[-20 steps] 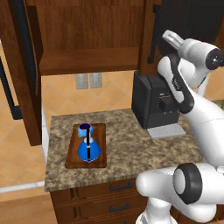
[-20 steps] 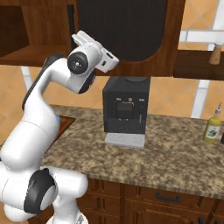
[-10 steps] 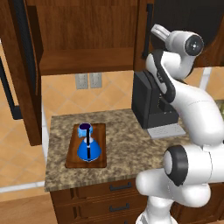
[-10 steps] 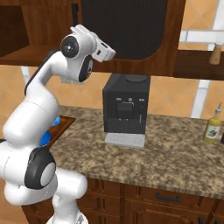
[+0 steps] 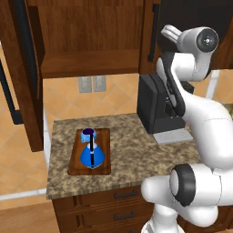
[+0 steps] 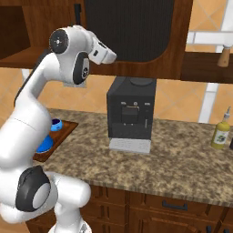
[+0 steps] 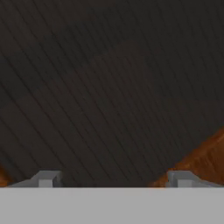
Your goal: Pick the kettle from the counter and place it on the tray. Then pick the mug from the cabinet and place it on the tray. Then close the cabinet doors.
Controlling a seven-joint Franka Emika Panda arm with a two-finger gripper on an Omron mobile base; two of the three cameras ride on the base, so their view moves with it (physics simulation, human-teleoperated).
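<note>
Gripper (image 7: 113,179) spread wide, empty, facing dark panel of right cabinet door (image 7: 100,87). Kettle (image 5: 93,155) and mug (image 5: 88,134) both on tray (image 5: 103,169), mug at 12 o'clock of kettle. Door-closing step likely; next, push panel shut.

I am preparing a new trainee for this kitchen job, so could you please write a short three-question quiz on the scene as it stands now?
1. True or false: the small bright blue cone-shaped kettle stands on the reddish-brown wooden tray.
2. Where is the round light-blue mug? A) on the cabinet shelf B) on the tray, behind the kettle C) on the black coffee machine
3. In the hand view, what do the two finger tips of the gripper face?

Key: 1. True. 2. B. 3. A near-black cabinet door panel with a wooden frame.
</note>
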